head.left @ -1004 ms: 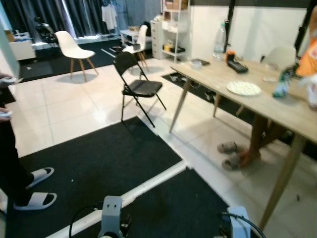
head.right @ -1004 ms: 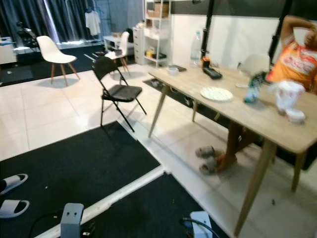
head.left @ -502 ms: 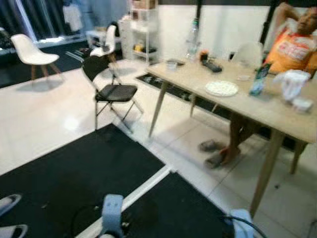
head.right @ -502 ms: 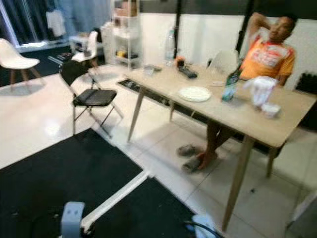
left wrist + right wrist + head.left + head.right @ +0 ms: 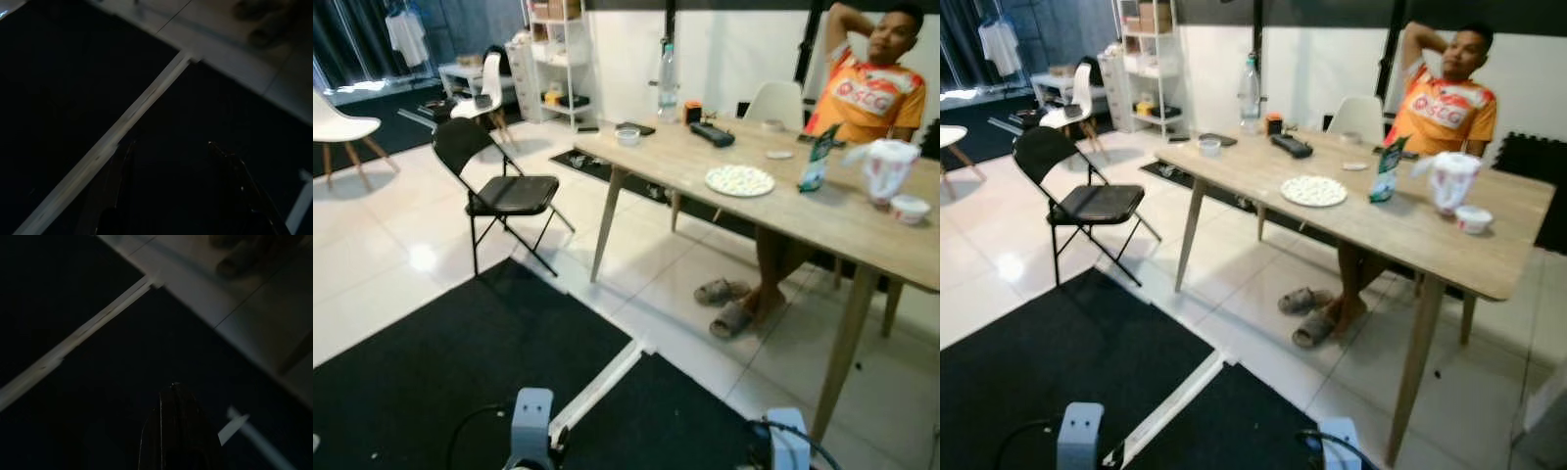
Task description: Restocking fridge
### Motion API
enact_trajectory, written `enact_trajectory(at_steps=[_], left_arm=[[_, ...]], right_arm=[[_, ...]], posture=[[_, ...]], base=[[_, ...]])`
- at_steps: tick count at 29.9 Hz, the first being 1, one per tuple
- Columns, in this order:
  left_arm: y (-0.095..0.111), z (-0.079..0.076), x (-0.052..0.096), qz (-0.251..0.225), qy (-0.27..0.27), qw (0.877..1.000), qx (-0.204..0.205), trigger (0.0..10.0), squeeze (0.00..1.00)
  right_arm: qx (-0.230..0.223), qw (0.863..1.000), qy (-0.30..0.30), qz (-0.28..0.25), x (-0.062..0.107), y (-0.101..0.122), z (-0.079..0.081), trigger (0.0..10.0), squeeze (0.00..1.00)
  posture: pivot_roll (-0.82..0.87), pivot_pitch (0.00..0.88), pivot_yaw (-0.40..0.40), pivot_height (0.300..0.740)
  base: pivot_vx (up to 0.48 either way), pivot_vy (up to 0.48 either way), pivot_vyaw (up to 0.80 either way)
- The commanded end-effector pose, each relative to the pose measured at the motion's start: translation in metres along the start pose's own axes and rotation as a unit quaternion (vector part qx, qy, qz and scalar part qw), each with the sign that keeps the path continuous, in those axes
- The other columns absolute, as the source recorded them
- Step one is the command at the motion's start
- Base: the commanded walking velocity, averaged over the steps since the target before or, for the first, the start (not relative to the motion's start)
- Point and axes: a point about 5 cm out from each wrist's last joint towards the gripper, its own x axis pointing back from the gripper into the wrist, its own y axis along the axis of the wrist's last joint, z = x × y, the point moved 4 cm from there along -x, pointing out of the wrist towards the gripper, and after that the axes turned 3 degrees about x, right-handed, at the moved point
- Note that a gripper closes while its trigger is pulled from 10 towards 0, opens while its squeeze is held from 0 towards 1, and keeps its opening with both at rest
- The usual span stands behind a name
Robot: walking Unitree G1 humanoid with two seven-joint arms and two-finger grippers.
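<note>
Camera swung right: table point(image 5: 1400, 230) now central. Left tool point(image 5: 168, 147) spread, empty; right tool point(image 5: 171, 396) closed, empty.

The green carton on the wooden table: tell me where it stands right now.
In the right eye view the green carton stands upright on the wooden table, toward the robot's right, between the white plate and the white cup, in front of the seated person.
</note>
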Motion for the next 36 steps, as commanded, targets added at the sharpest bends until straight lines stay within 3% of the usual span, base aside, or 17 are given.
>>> enact_trajectory(at_steps=[1, 7, 36], left_arm=[[-0.0073, 0.0025, 0.003, 0.011, 0.003, 1.0, 0.001, 10.0, 0.0], [-0.0061, 0.0027, 0.0023, 0.011, 0.002, 1.0, -0.001, 10.0, 0.0], [-0.0069, 0.0067, 0.0033, 0.014, 0.001, 1.0, -0.008, 10.0, 0.0]], right_arm=[[-0.005, 1.0, 0.004, 0.01, 0.0008, -0.0073, 0.0041, 10.0, 0.0], [-0.002, 1.0, 0.003, 0.013, 0.001, -0.0085, 0.0041, 10.0, 0.0], [-0.019, 1.0, 0.001, 0.017, 0.0016, -0.015, 0.0099, 10.0, 0.0]], posture=[[-0.01, 0.063, 0.033, 0.74], [-0.01, 0.058, 0.038, 0.74], [0.01, 0.056, 0.051, 0.74]], base=[[0.304, 0.0, 0.0], [0.304, 0.0, 0.0], [0.301, 0.0, -0.74]])
